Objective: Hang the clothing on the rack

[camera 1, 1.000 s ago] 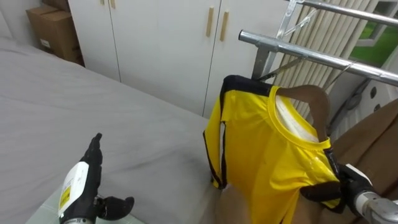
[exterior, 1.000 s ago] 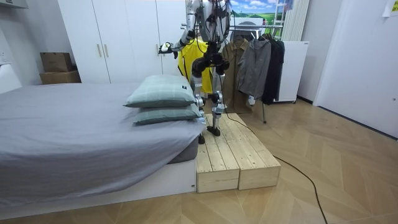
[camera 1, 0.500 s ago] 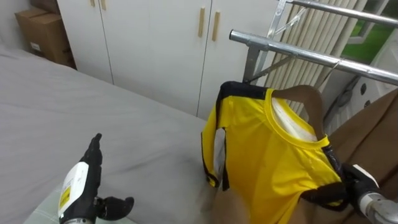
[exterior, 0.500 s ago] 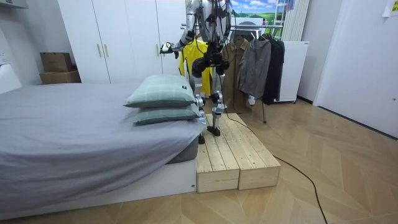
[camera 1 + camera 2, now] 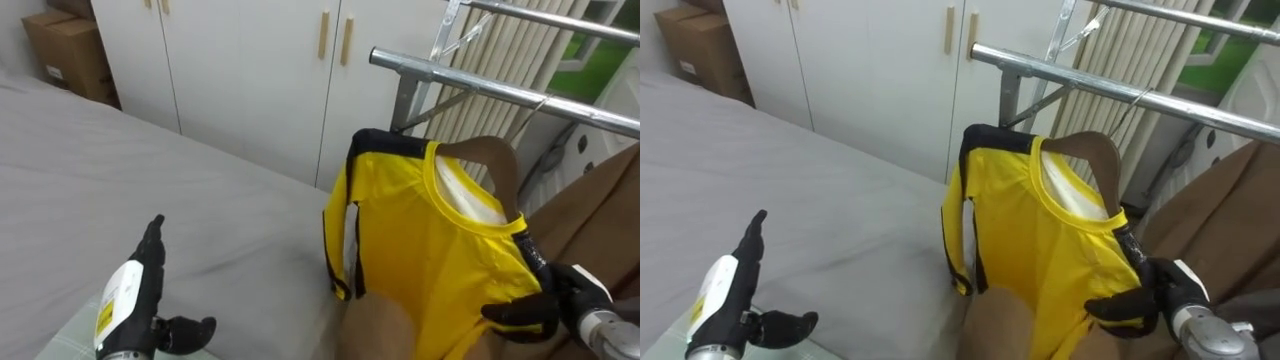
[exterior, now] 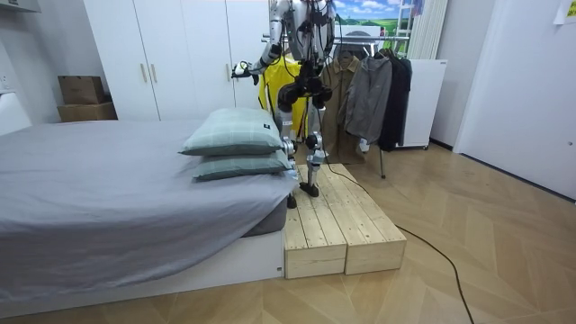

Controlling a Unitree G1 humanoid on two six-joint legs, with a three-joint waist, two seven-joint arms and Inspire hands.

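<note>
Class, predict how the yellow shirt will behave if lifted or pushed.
Probably floppy: the yellow shirt hangs in folds, sleeve dangling. Likely light: the right hand grips just one edge. A push would probably make it sway.

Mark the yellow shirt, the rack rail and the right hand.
yellow shirt (image 5: 430, 250): left eye view, front panel below the collar.
rack rail (image 5: 480, 86): left eye view, middle of the metal bar.
right hand (image 5: 530, 308): left eye view, dark fingers on the shirt.
</note>
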